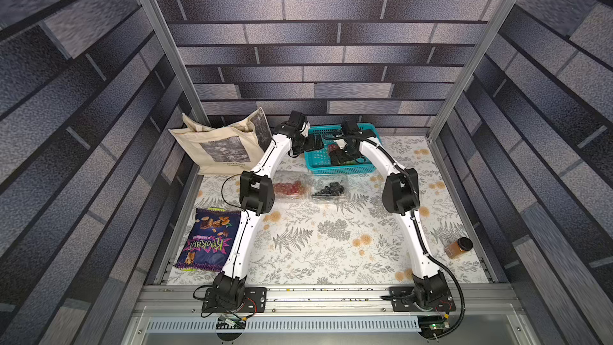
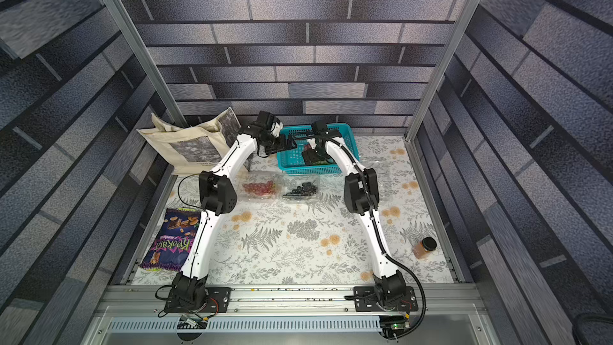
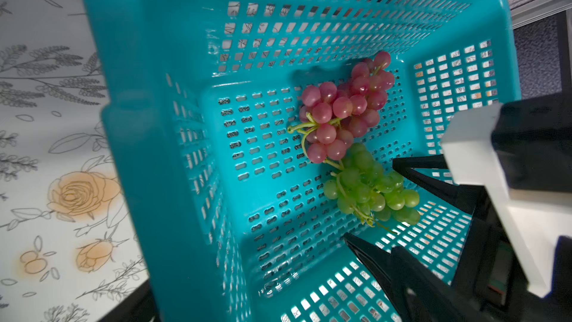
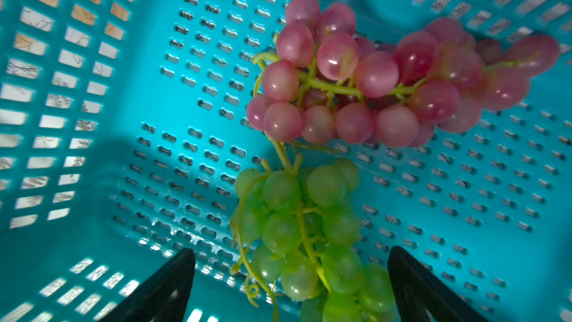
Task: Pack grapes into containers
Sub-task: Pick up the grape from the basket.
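A teal basket (image 1: pixel 338 170) at the back holds a red-pink bunch of grapes (image 3: pixel 343 109) and a green bunch (image 3: pixel 371 190) side by side. My right gripper (image 4: pixel 291 250) is down inside the basket and open. Its black fingers (image 4: pixel 167 289) stand on either side of the green bunch (image 4: pixel 303 233), apart from it. My left gripper (image 1: pixel 315 143) hovers at the basket's left rim with its jaws wide and nothing in them. Two clear containers sit in front of the basket, one (image 1: pixel 298 195) with red grapes (image 1: pixel 288 188), the other (image 1: pixel 345 180) with dark grapes (image 1: pixel 330 189).
A beige tote bag (image 1: pixel 219 147) leans at the back left, close to my left arm. A purple snack bag (image 1: pixel 209 243) lies at the left edge. A brown spice jar (image 1: pixel 459 247) lies near the right edge. Flowered cloth covers the table (image 1: pixel 315 243).
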`<action>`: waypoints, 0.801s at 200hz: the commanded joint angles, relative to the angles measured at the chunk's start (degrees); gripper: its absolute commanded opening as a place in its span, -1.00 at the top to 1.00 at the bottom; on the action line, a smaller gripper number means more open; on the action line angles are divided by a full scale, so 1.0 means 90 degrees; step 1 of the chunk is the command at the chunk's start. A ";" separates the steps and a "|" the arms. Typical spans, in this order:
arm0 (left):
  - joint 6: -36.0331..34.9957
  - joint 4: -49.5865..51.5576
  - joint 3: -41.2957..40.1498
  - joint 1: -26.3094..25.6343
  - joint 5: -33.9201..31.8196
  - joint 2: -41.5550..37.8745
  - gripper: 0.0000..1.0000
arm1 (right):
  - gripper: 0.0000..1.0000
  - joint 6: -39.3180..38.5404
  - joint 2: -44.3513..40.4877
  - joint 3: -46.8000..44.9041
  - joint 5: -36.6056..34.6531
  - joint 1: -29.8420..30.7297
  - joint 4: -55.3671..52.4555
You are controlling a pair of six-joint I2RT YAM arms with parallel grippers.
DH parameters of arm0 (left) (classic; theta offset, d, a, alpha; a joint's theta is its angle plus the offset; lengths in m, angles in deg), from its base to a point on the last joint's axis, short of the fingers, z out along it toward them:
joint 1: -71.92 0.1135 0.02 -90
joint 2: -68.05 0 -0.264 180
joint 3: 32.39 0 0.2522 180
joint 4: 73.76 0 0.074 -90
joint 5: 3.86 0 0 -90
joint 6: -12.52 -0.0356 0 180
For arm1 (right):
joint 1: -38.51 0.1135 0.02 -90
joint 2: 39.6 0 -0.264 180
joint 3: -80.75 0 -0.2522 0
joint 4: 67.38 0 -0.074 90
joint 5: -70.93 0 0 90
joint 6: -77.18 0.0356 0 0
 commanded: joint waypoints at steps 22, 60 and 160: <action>0.0182 -0.0047 0.0190 -0.0017 0.0130 0.0067 -1.00 | -0.99 0.0102 0.0339 0.0377 -0.1139 -0.0020 -0.0174; 0.0179 -0.0077 0.0186 -0.0034 0.0134 0.0058 -1.00 | -0.99 0.0788 0.0337 0.0503 -0.1396 -0.0165 0.0083; 0.0152 -0.0057 0.0190 -0.0061 0.0167 0.0097 -1.00 | -0.95 0.1868 -0.0063 0.0532 -0.0264 -0.0565 0.0579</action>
